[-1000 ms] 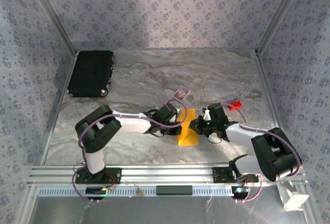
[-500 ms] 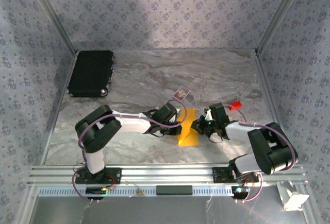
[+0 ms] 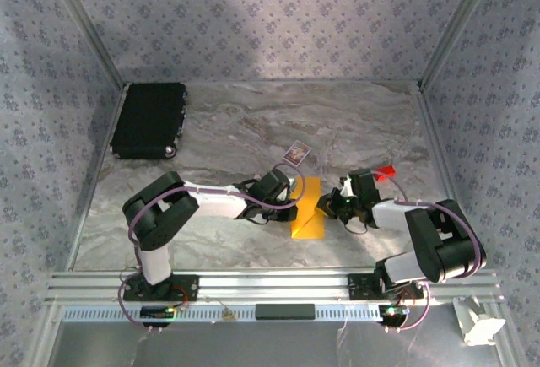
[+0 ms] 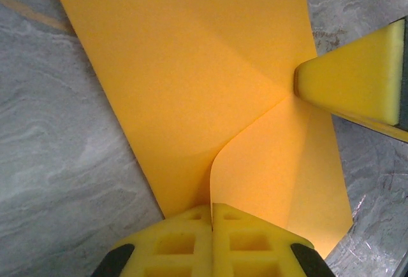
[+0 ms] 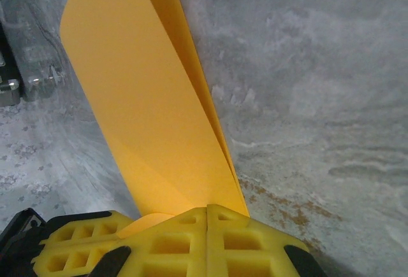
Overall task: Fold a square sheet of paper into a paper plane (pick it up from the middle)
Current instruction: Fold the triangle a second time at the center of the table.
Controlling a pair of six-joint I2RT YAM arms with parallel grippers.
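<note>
A: Two grippers on one sheet of paper [image 3: 305,215]. Why?
B: Each is working its own side. The left gripper [image 4: 211,223] is clamping a raised flap, jaws closed on it. The right gripper [image 5: 207,223] is sliding over the doubled layers with its jaws shut, probably pressing the fold.
A: Where is it lying?
B: Mid-table [image 3: 253,131], between both wrists, folded narrow.
</note>
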